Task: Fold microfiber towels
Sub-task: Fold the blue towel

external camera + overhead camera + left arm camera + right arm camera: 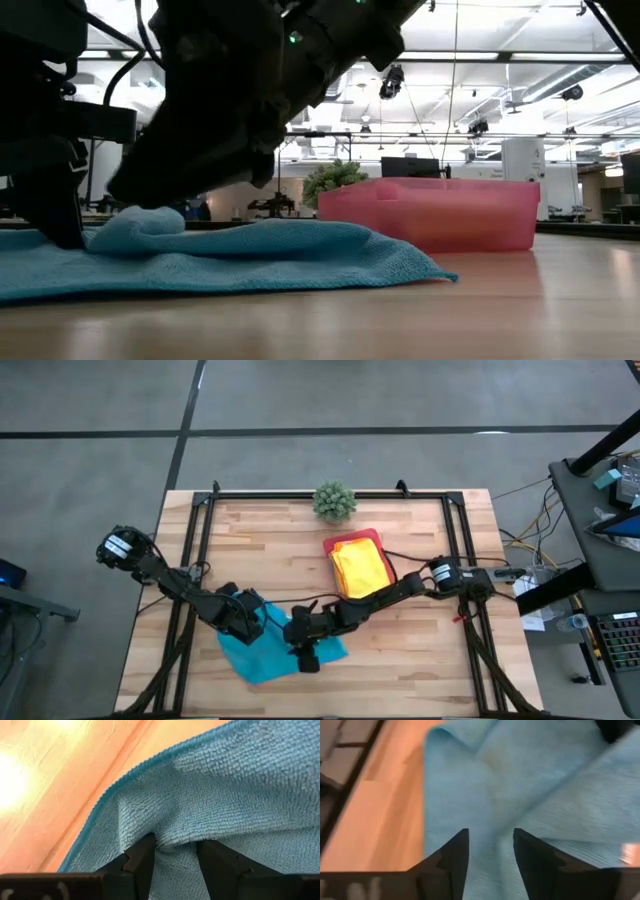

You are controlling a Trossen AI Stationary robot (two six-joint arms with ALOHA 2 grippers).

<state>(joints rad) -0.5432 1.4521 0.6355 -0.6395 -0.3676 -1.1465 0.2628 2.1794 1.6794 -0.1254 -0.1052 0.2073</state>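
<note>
Wooden planks make up the counter (420,650), with a grey floor around it and a bright workshop hall beyond. On the near part of the counter lies a turquoise towel (262,642), rumpled, with both arms bent low over it. The left gripper (175,851) sits at the towel's left side, its two dark fingers (142,857) standing apart with a raised fold of the blue cloth between them. The right gripper (490,845) is just right of the left one, over the towel's middle; its fingers (454,852) stand apart with only flat cloth seen in the gap, holding nothing. Behind the right gripper, well apart from the blue towel, a pink tray (372,540) holds a yellow towel (362,568). Farther back still, at the counter's far edge, stands a small green plant (334,500).
</note>
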